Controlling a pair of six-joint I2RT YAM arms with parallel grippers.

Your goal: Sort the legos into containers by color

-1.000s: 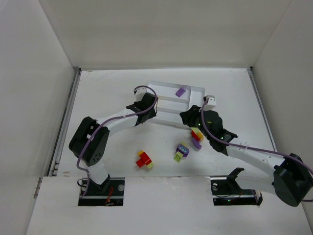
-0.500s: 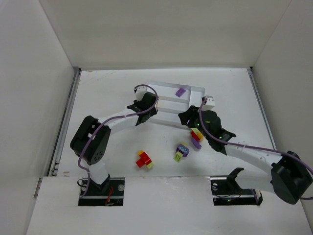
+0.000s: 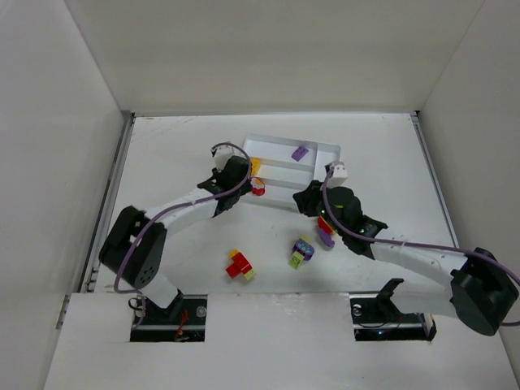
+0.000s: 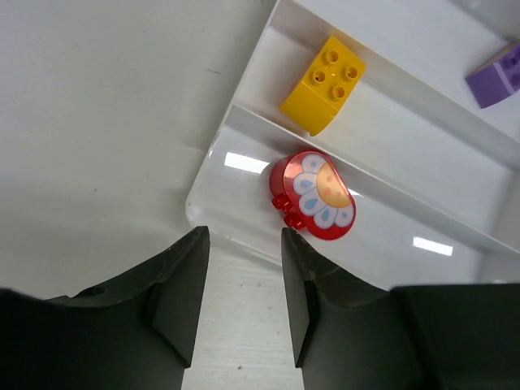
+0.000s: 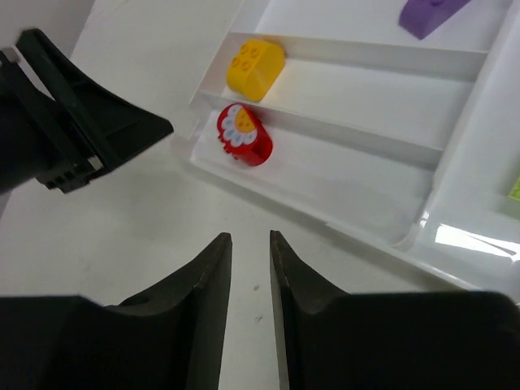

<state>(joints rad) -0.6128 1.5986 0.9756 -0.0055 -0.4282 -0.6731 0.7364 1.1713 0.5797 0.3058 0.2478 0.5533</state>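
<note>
Left tool [image 4: 241,305] stands partly open, holding nothing, over the tray [image 4: 213,175] corner. Just ahead, both wrist views show a daisy print on the round red lego [image 4: 313,195]; a yellow brick [image 4: 322,84] lies one slot beyond. Right tool [image 5: 248,284], nearly together and empty, hovers over the counter [image 5: 162,203], its arm stretched low toward the tray.

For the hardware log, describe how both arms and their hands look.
Both arms have white tube links, bulky black joint housings and a purple cable looped alongside. The left hand and the right hand are black, each with two flat, matte, tapering fingers. Small green lights glow on the right arm's wrist.
</note>
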